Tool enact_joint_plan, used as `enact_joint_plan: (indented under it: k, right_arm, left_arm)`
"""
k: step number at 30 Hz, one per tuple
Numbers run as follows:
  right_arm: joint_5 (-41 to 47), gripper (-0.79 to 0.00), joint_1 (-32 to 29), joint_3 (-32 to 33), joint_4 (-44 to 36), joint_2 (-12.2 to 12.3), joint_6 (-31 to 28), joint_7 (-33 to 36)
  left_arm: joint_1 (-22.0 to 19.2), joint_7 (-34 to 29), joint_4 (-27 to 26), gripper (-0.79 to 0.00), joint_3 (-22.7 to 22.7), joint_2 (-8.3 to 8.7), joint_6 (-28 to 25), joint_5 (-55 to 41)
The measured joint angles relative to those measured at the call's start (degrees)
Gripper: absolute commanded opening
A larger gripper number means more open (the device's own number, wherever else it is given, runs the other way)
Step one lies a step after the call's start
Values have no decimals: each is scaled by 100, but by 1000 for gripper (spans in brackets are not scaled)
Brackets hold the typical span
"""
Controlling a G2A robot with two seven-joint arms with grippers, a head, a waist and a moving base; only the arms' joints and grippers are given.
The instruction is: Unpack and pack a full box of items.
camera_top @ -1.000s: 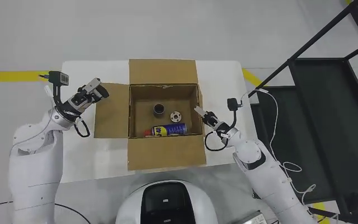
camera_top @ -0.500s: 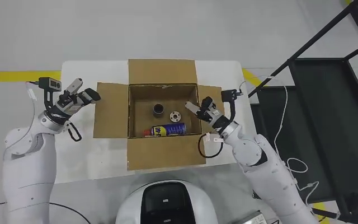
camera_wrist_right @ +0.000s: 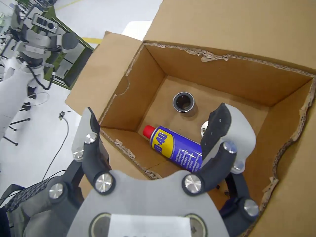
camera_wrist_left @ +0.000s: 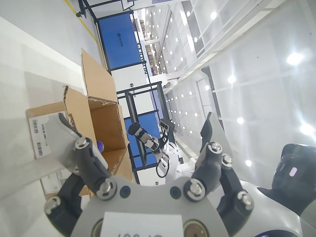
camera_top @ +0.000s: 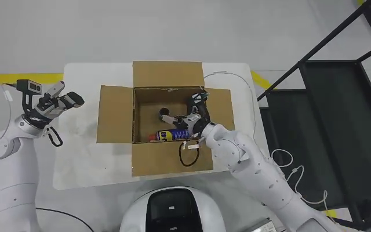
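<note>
We see the right end effector (camera_wrist_right: 154, 109), fingers apart, above the open brown cardboard box (camera_top: 115, 113) mid-bench (camera_top: 81, 165). We judge it is lined up on the metal tube standing in the middle of the box. The left end effector (camera_top: 76, 98), also spread, hangs at the bench's left edge, probably to leave room.

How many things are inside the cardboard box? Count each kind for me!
spray can: 1
metal tube: 1
small metal disc, partly hidden: 1
Total: 3
</note>
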Motion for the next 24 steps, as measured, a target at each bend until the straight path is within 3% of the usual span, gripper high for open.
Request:
enact_joint_plan:
  k: [8, 24]
  right_arm:
    - [-239, 0, 327, -262, 253, -97, 477, 728]
    - [-262, 0, 374, -298, 299, -108, 452, 764]
  left_arm:
    - [-24, -47, 9, 0, 35, 8, -2, -36]
    - [-24, -46, 9, 0, 35, 8, -1, -36]
